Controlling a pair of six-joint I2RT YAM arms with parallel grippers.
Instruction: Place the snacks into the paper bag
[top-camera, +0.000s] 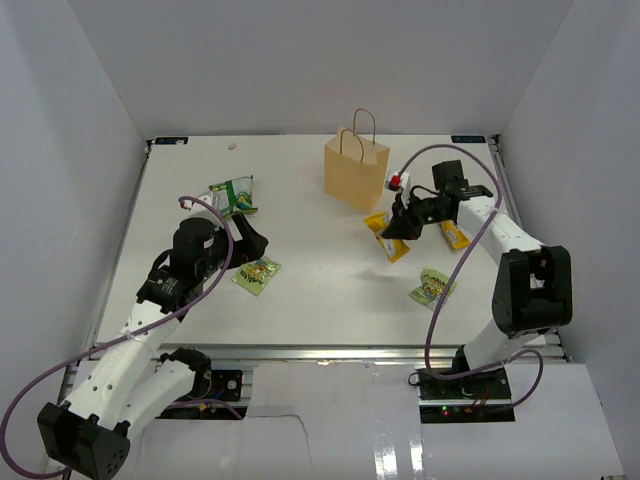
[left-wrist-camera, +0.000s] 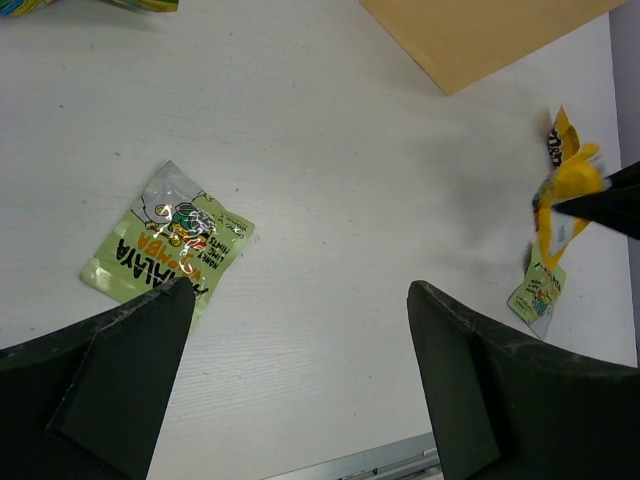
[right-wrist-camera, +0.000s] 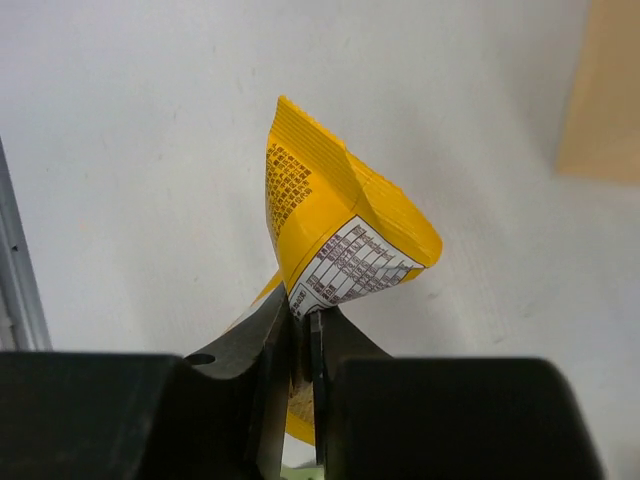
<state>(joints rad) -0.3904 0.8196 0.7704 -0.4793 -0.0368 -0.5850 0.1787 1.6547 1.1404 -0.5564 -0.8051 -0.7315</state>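
- Snacks start at the right gripper. Its two black fingers are pressed together across the middle of a yellow-orange foil packet. They pinch the filled body rather than a thin seam, probably because a seam offers little to hold.
- Above the jaws the packet buckles into a creased cone of glossy film, with its white nutrition panel facing the wrist camera. Film this thin will likely flop when carried. It has cleared the white tabletop.
- A tan kraft paper bag stands near, at about eleven o'clock from that gripper. It is matte, stiff and rectangular, and its twisted loop handles rise above the mouth. Standing upright, it should let packets drop in from above.
- A second yellow packet lies at three o'clock from the right gripper, and a pale green foil packet at five o'clock. Both lie flat and apart from each other.
- The left gripper is spread wide and holds nothing. A green printed foil packet lies flat at ten o'clock in its wrist view, partly under one finger, so it seems placed for a later pick.
- A third green packet, crumpled, sits at twelve o'clock from the left gripper.
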